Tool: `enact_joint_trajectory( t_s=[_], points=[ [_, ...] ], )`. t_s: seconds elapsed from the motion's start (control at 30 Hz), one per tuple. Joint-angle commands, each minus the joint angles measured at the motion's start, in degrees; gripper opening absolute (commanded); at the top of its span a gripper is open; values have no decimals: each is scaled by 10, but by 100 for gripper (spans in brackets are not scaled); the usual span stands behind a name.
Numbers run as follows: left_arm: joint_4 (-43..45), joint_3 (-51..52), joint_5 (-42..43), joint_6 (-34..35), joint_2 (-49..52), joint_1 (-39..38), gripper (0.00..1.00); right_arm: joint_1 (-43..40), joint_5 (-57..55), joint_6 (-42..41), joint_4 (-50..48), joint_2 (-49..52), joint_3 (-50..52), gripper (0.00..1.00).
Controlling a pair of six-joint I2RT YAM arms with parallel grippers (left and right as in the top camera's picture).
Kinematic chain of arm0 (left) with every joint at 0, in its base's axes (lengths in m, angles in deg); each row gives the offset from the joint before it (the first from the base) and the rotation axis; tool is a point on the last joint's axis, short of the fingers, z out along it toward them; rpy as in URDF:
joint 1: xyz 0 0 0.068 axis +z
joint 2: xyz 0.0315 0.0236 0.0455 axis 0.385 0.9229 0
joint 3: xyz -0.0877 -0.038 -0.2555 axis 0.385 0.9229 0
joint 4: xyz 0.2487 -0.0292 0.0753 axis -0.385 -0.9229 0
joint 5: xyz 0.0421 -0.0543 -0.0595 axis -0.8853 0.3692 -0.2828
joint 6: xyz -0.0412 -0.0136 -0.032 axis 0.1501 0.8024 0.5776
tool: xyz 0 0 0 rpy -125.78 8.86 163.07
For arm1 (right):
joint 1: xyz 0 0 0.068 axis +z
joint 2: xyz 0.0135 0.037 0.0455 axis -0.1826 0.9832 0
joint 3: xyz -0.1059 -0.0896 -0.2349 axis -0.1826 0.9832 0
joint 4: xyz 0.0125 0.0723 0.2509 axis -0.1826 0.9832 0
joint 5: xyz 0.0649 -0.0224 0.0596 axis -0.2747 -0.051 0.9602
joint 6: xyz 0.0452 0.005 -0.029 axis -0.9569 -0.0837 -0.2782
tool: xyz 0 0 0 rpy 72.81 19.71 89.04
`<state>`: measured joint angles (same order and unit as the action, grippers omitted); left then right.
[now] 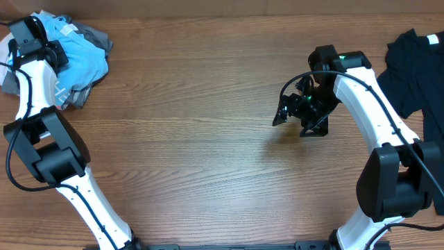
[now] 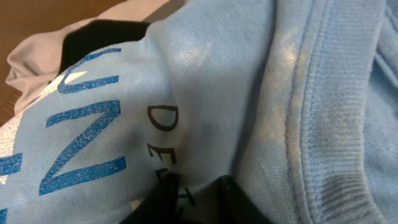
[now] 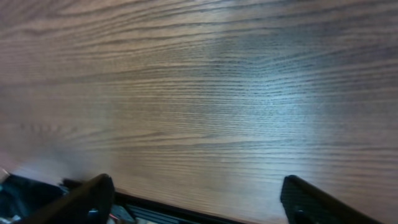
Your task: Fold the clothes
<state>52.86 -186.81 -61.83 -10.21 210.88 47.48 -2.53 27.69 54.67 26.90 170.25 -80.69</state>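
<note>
Left gripper [image 1: 57, 55] is at the far left corner of the table [image 1: 194, 139], down on a heap of clothes. Left wrist view: the two dark fingers [image 2: 165, 199] stand a narrow gap apart, with a fold of the light blue shirt [image 2: 205, 81] running down between them. Can't tell if they actually pinch the cloth or only touch it.

Ahead of the fingertips the blue shirt fills nearly the whole view. Big blue letters [image 2: 81, 137] sit to one side, small dark letters [image 2: 161, 118] are just above the fingers, and the ribbed collar [image 2: 323, 124] is off to the other side. Past the shirt, a bit of black cloth [image 2: 93, 37] and pale grey cloth [image 2: 37, 56] peek out.

Overhead: grey garment [image 1: 97, 35] is bunched just beyond the blue shirt in the same heap.

Right gripper [image 1: 298, 121] is out over the middle-right of the table, well apart from the heap. Its fingers [image 3: 87, 199] are spread wide, holding nothing, with only bare wood between and ahead of them.

Black shirt [image 1: 416, 69] lies at the right edge of the table, behind the right arm, not touching the right fingers.
</note>
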Motion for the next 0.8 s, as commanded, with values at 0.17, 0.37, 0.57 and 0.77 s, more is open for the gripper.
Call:
enact_joint_trajectory(
  t_s=[0.17, 0.37, 0.57, 0.77],
  points=[
    [-44, -8, -1, 54, -78, 2, 47, 4, 2, -7, 4, -20, -14, 98],
    [-75, -8, 76, 110, -204, 3, 62, 12, 2, -7, -1, -36, -14, 99],
    [-110, -8, 224, 129, -340, 3, 100, 31, 1, -7, -11, -106, -14, 99],
    [-198, -8, 353, 134, -462, 3, 100, 42, 1, -7, -8, -220, -14, 99]
  ],
)
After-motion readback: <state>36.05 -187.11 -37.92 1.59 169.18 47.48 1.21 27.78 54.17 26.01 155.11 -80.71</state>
